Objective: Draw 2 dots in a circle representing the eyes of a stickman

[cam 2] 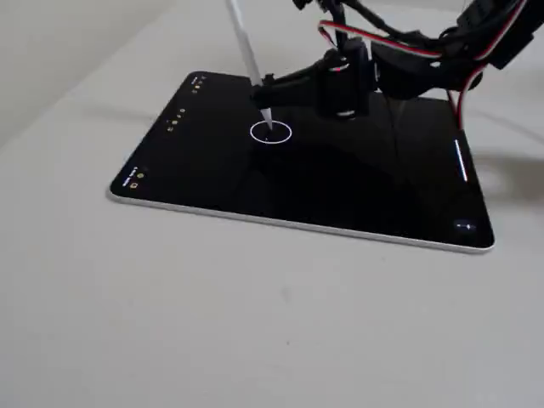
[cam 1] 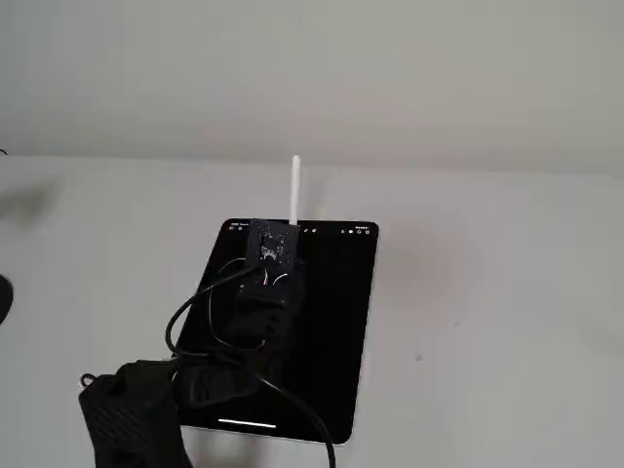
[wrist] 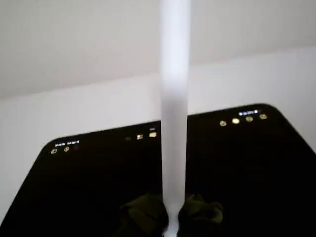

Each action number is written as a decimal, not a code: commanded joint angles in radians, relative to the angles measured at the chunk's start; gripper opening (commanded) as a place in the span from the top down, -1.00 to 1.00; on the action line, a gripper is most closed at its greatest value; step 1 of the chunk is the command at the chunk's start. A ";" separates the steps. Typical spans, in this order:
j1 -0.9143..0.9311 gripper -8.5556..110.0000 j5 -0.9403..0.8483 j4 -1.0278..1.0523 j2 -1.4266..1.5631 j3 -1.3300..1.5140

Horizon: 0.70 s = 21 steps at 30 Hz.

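A black tablet (cam 2: 340, 187) lies flat on the table, with a thin white circle (cam 2: 252, 132) drawn on its dark screen. My gripper (cam 2: 270, 89) is shut on a white stylus (cam 2: 242, 42), which leans away from the arm. The stylus tip sits inside the circle, on or just above the screen. I cannot make out any dots inside the circle. In the wrist view the stylus (wrist: 175, 98) runs up the middle from between my gripper (wrist: 170, 219) fingers, over the tablet (wrist: 74, 187). In a fixed view the arm covers the circle; the stylus (cam 1: 295, 190) sticks up over the tablet (cam 1: 336, 322).
The tablet rests on a plain pale table (cam 2: 255, 323). Black and red-white cables (cam 2: 399, 42) hang from the arm above the tablet's right half. A row of small toolbar icons (wrist: 242, 118) runs along the screen's far edge. A wall (cam 1: 312, 68) stands behind the table.
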 commanded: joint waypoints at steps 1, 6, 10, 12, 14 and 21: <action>0.003 0.86 -0.023 -0.011 -0.002 -0.011; 0.003 0.86 -0.023 -0.011 -0.003 -0.009; 0.003 0.86 -0.009 -0.012 0.006 -0.009; 0.006 0.86 0.015 -0.012 0.020 -0.009; 0.014 0.86 0.057 -0.012 0.043 -0.011; 0.066 0.86 0.245 0.091 0.222 -0.012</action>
